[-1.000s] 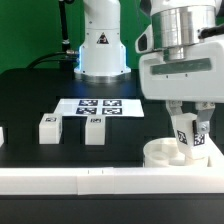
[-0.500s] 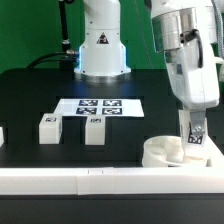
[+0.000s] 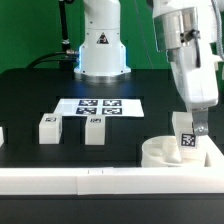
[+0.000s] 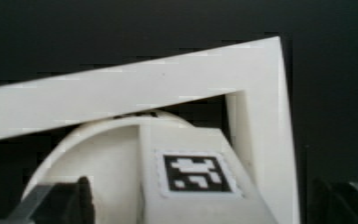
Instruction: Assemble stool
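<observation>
leg [image 3: 185, 143] stands upright on seat [image 3: 158, 153], tag outward, at exterior view's right. seat tucked in corner of white bar edging [image 3: 100, 178]. my hand [image 3: 189, 124] straddles leg, spread wide, fingers [image 4: 55, 198] clear of it both sides, holding nothing. i judge leg light, stiff, smooth plastic, apt to slip: pinch flat opposite faces, upper half. seat rigid, too broad to pinch. second leg [image 3: 95, 131], third leg [image 3: 48, 130] sit well apart on tabletop [image 3: 30, 95] near marker board [image 3: 100, 105].

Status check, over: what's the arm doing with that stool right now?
Jaws open, straddling upright leg. Leg standing on seat. Two other legs lying loose. Nothing blocking.
</observation>
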You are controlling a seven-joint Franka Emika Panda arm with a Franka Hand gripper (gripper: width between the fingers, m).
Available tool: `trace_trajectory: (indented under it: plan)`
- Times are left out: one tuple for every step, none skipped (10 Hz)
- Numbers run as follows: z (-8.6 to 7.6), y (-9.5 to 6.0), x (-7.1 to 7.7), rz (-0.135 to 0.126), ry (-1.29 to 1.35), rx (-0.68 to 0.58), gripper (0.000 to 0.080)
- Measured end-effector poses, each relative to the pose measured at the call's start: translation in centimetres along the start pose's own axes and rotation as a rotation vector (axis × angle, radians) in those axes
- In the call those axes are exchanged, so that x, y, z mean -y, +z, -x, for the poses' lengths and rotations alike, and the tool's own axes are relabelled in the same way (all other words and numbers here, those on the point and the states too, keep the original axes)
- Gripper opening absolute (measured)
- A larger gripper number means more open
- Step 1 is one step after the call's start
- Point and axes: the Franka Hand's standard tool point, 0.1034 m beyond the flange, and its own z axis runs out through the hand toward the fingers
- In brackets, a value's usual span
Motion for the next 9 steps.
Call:
trace_trajectory:
  plan:
    - [0.1,-0.8,0.6,-0.012,-0.145,0.002,0.0646]
    - [0.1,-1.7,1.2,-0.025,-0.289,0.006,0.0646]
    - [0.3,-2.3,1.6,-0.034,-0.350,0.009,0.0649]
    - [0.2,-2.2,1.5,-0.033,-0.458,0.005,0.0649]
    - [0.2,-2.1,1.5,-0.032,-0.575,0.002,0.0649]
    - [0.2,-2.1,1.5,-0.032,-0.676,0.001,0.0649]
    - [0.2,-1.8,1.3,-0.017,-0.827,-0.003,0.0649]
    - [0.0,-1.9,1.3,-0.006,-1.017,-0.011,0.0649]
    - [-0.4,-2.4,1.7,-0.007,-1.211,-0.017,0.0649]
